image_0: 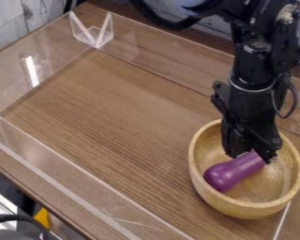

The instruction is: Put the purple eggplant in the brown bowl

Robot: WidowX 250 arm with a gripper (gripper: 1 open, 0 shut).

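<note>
"Eggplant (235, 175), 1 item: where is it, and in what condition?"

"Inside the brown bowl (212, 194), lying at a slant on the shallow interior. Oblong body, smooth purple skin with a glossy highlight; the upper end sits close beneath the jaws (250, 150)."

"Bowl particulars?"

"1 round vessel, light-brown wood by its look, with a thick, rounded rim. It rests on the worktop (102, 112), a flat brown surface with a faint wood-like texture."

"State of the jaws?"

"Apart, their tips low over the bowl's interior. Contact with the eggplant cannot be confirmed from this view. The arm (255, 75) above is black, with angular, jointed housings and a loop of cable at its side."

"Other items noted?"

"2. At the worktop's far left corner, 1 pale, angular object (93, 31) with pointed tips. At the near left, 1 black cable (18, 219), curved and smooth."
</note>
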